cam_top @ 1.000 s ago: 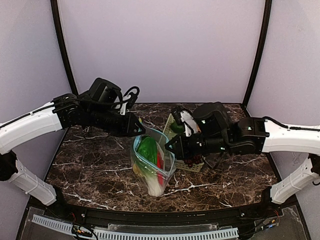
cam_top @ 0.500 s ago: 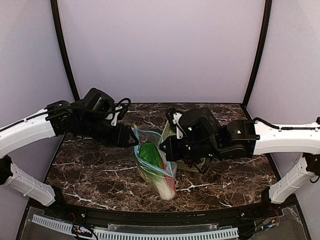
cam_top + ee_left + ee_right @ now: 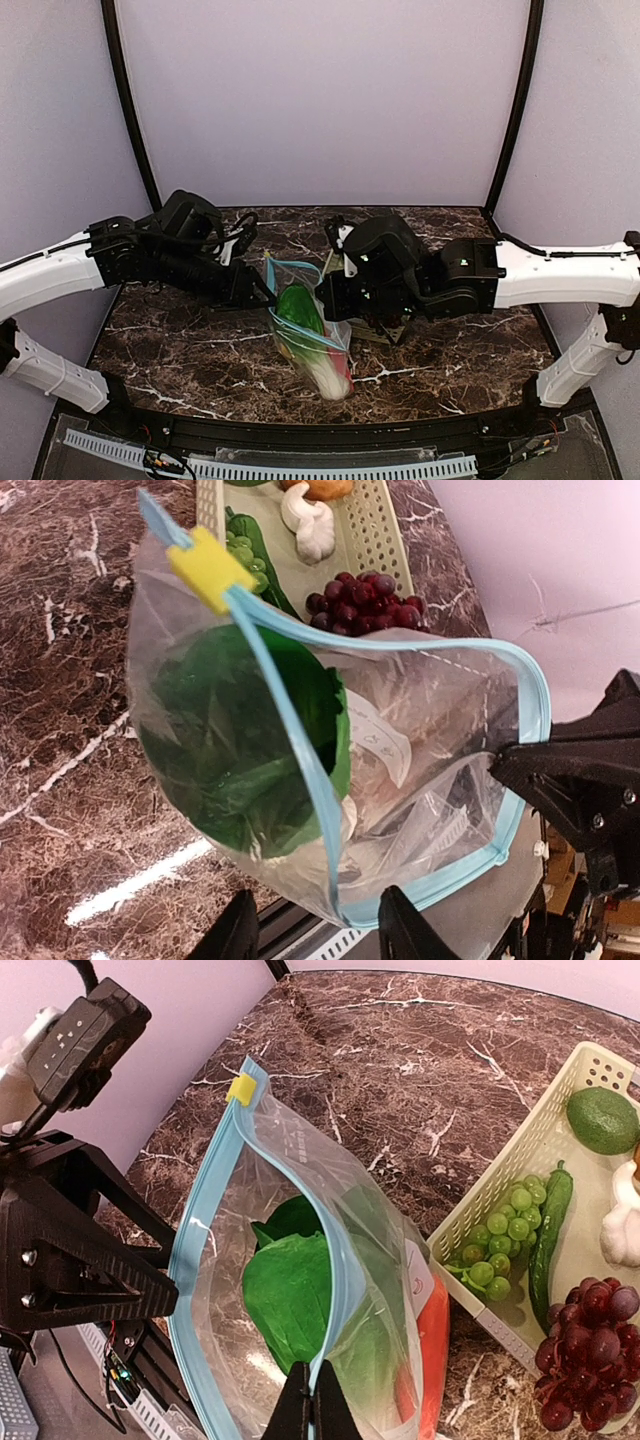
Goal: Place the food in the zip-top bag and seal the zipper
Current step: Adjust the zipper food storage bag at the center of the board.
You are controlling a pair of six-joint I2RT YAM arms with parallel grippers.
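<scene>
A clear zip-top bag is seen near the middle of the dark marbled desk, propped up with its teal-blue zipper rim uppermost. Inside it a leafy green is visible, with a red pepper and a pale piece lower down. The left claw is placed at the bag's left edge and the right claw at its right edge. A pale basket is largely hidden beneath the right arm.

Tbl top: dk brown marble-look, white veins, glossy, light glints off it. Back wall + side walls: plain pale lilac, evenly lit. Black posts at both rear corners. White slotted strip along front edge.
</scene>
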